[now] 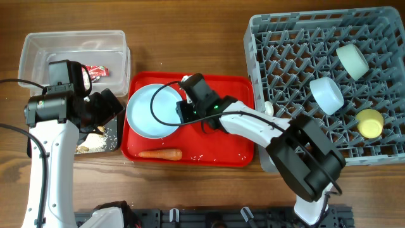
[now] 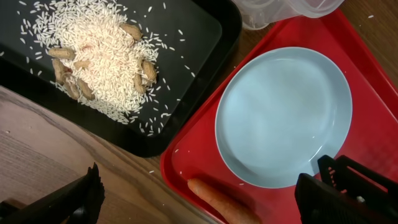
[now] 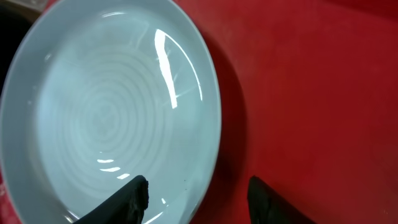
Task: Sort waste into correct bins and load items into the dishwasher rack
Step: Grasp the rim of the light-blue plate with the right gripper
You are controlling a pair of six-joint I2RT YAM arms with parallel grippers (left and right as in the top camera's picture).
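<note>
The light-blue plate (image 1: 149, 111) lies on the left of the red tray (image 1: 240, 85). My right gripper (image 1: 183, 113) is open at the plate's right rim. In the right wrist view (image 3: 196, 193) one finger is over the plate (image 3: 106, 112) and the other over the tray. My left gripper (image 1: 107, 107) is open and empty above the black tray (image 1: 114, 144) that holds white rice and peanuts. The carrot (image 1: 160, 154) lies on the red tray's front edge. The wrapper (image 1: 98, 71) is in the clear tub (image 1: 73, 44). The tissue is out of view.
The grey rack (image 1: 285, 38) on the right holds a mint bowl (image 1: 352, 60), a light-blue bowl (image 1: 326, 95) and a yellow cup (image 1: 369, 123). A small white piece (image 1: 269, 109), perhaps the spoon, sits at the rack's left edge. Loose grains dot the red tray.
</note>
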